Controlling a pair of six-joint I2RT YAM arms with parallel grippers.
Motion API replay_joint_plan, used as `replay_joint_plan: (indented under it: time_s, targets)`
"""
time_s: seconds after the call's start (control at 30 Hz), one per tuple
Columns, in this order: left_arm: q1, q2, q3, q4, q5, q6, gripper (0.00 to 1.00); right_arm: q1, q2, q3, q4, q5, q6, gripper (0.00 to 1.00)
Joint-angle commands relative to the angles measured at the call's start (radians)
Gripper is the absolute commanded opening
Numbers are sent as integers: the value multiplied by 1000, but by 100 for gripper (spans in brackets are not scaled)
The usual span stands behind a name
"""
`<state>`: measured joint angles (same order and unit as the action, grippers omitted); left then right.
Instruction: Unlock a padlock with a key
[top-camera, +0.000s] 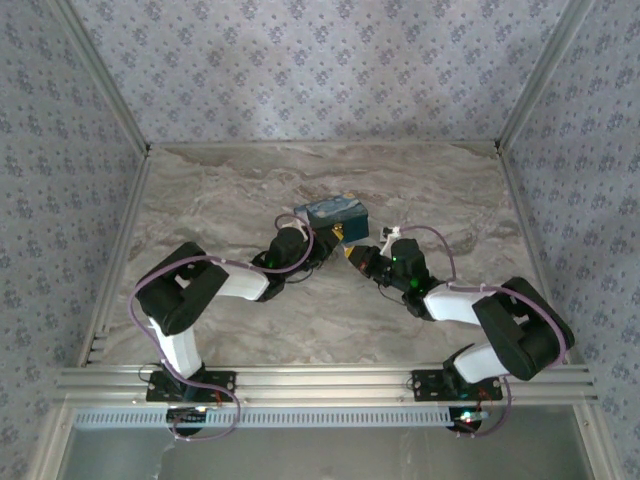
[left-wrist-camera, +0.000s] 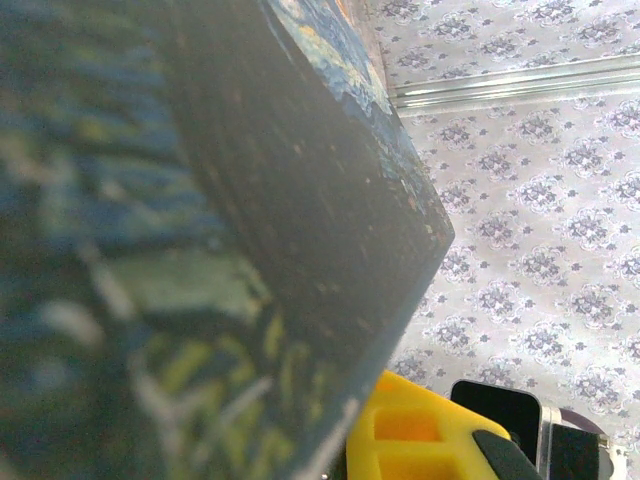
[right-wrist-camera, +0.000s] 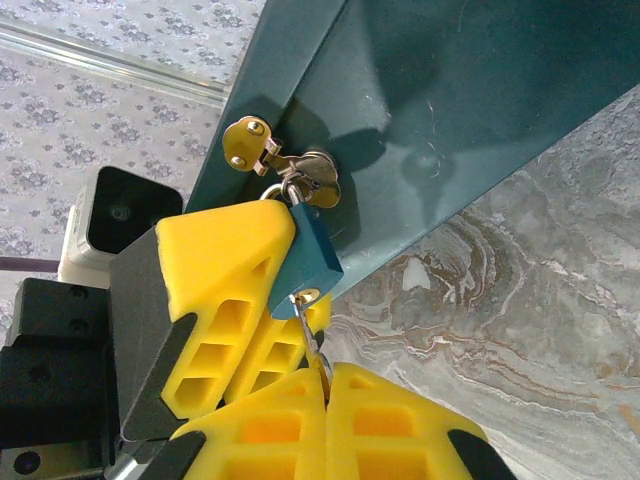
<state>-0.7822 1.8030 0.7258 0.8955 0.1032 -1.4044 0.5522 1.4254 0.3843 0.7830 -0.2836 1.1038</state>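
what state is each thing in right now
box: shut, hasp fastened
padlock: hangs on the hasp, shackle looks closed
key: pushed into the padlock's keyhole
left fingers: shut on the padlock
right fingers: shut on the key

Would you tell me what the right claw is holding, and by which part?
The key, pinched at its head end; its blade enters the padlock.

Small teal-blue padlock (right-wrist-camera: 312, 252), thin silver shackle looped through metal hasp (right-wrist-camera: 300, 175) on dark teal box (right-wrist-camera: 450, 90). Hangs tilted, keyhole end toward 6 o'clock. Silver key (right-wrist-camera: 306, 322) seated in keyhole, shaft pointing 6 o'clock.
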Motion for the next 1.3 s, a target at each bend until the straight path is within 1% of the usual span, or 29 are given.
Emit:
replay_joint_plan:
  time_s: [0.0,0.37,0.57,0.7,0.83,1.0,1.13,1.27]
  targets:
    - [-12,17,9,77,-2,-17,6,-7,8,15,36,9,19,0]
    - [-19,28,10,101,3,-18,6,-17,16,33,32,12,74,0]
    - [-24,38,12,116,15,-16,5,-26,18,39,36,0,152,0]
    - [-26,45,10,132,19,-17,5,-34,26,42,28,-5,236,0]
    - [-29,49,12,138,20,-17,4,-37,45,32,61,-3,326,0]
    - [-35,50,15,141,22,-16,4,-31,60,9,121,26,399,0]
    - [-38,52,11,156,23,-15,4,-26,71,0,161,43,434,0]
    - [-41,66,7,199,23,-36,3,-14,87,-16,222,90,445,0]
